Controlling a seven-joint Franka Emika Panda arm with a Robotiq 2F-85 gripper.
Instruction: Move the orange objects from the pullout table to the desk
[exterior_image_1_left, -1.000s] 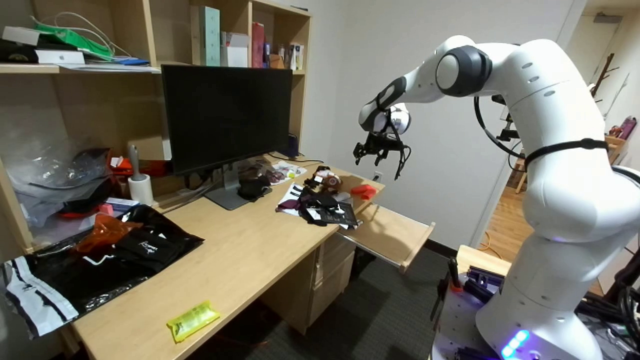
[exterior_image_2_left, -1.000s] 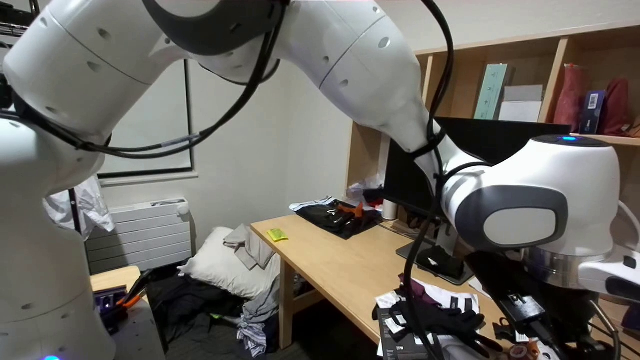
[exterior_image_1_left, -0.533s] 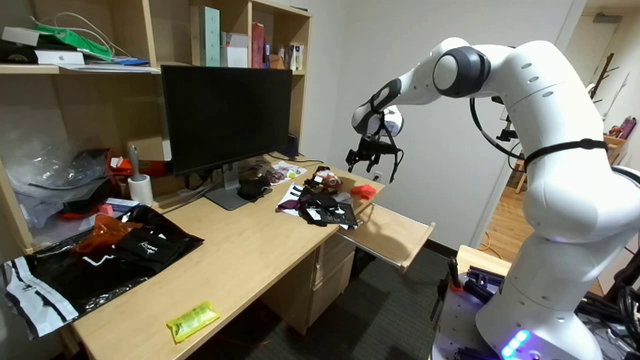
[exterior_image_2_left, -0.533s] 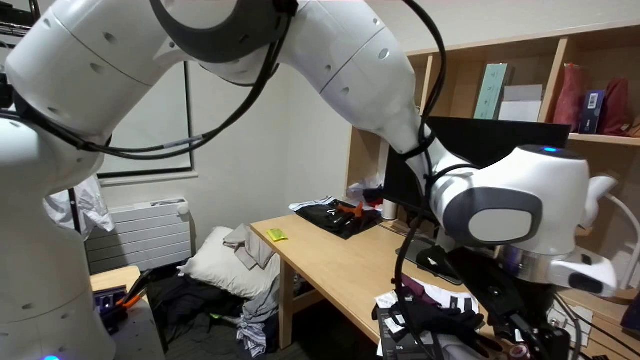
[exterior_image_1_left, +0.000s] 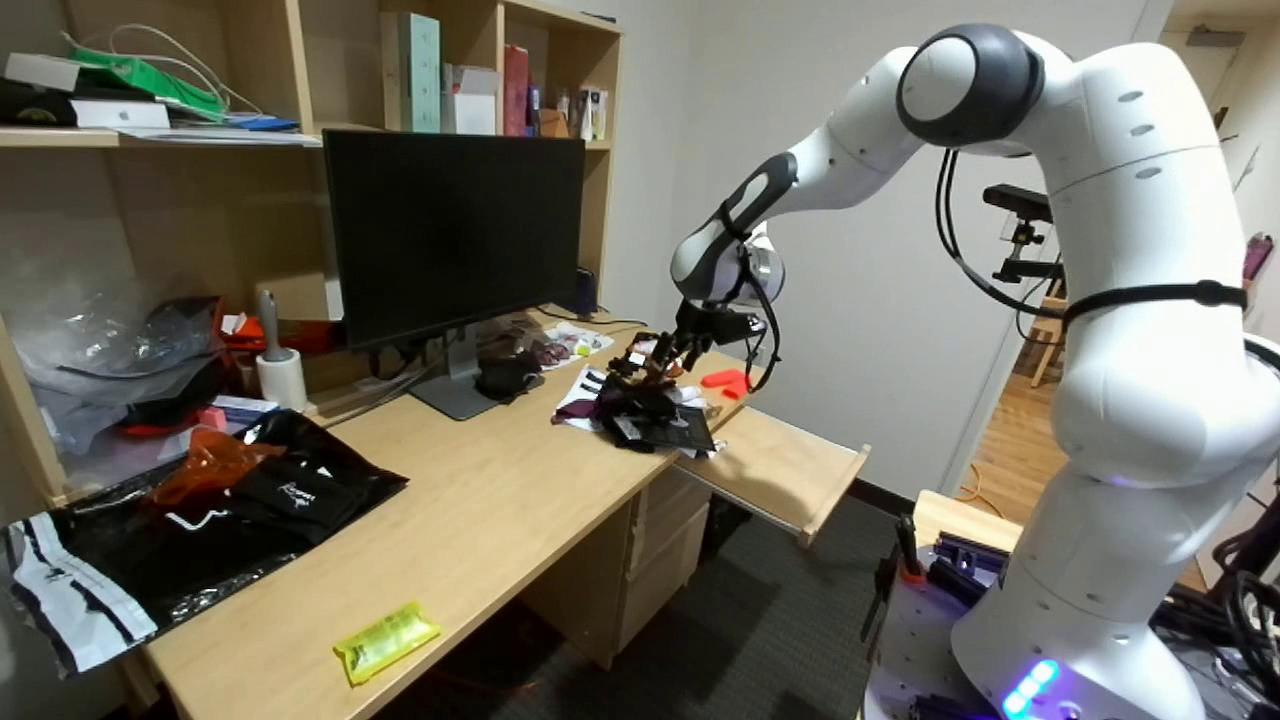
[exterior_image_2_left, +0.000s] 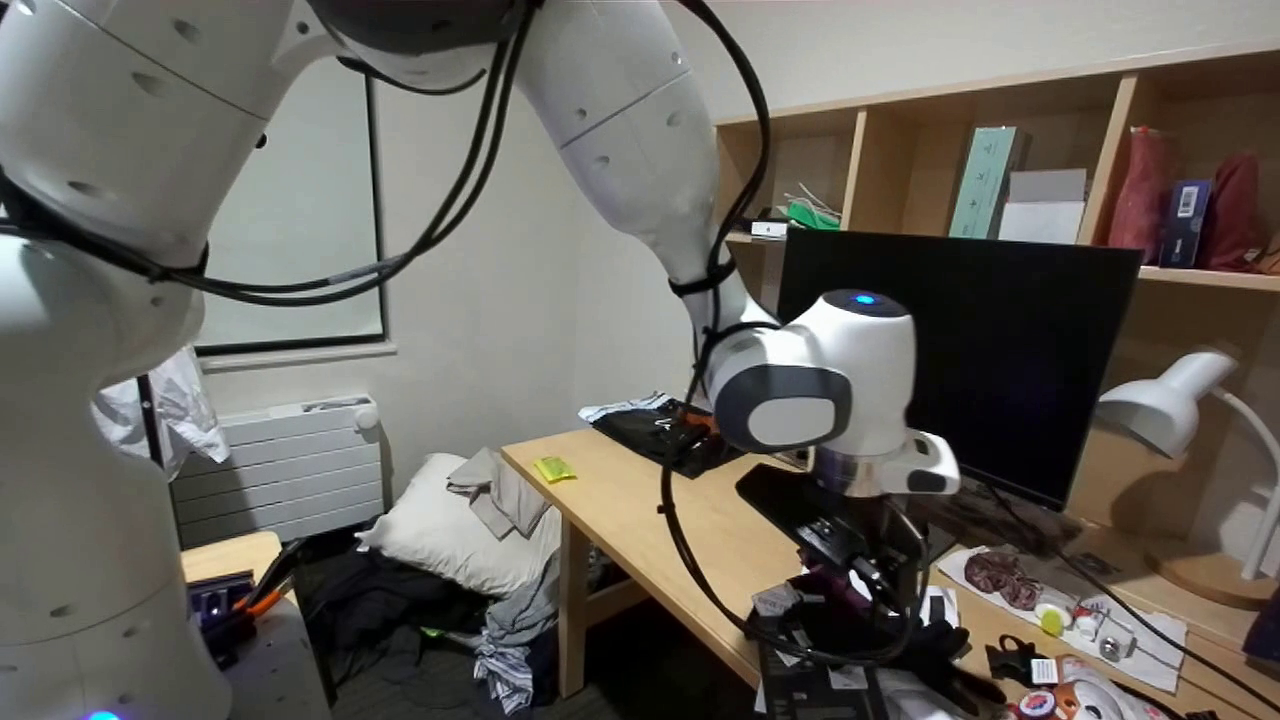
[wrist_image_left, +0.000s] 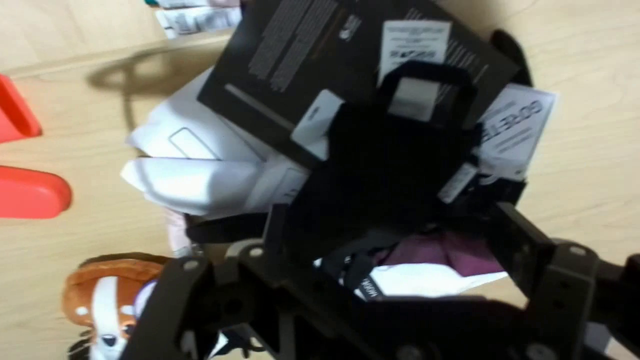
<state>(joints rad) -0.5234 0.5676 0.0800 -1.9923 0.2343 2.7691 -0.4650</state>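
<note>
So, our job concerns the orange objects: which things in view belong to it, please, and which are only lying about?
Belong to the job:
orange-red pieces, lying on the desk
pullout table
gripper, open

Only lying about on the desk:
yellow-green packet
black plastic bag
black box
plush toy

Off-white walls (exterior_image_1_left: 880, 310), corner visible in both exterior views. Dark grey carpet (exterior_image_1_left: 790, 590), shadow patches on it; dark baseboard (exterior_image_1_left: 885, 497) along wall. Light-wood shelving (exterior_image_1_left: 345, 70) against the wall, also in both. In an exterior view, door frame (exterior_image_1_left: 990, 400) with wood floor (exterior_image_1_left: 1022, 430) beyond. In an exterior view, white slatted radiator (exterior_image_2_left: 280, 460) low on the wall, pale dark-framed pane (exterior_image_2_left: 300, 220) above it, window or board unclear. White lamp (exterior_image_2_left: 1150, 405) too, can't tell if lit.
</note>
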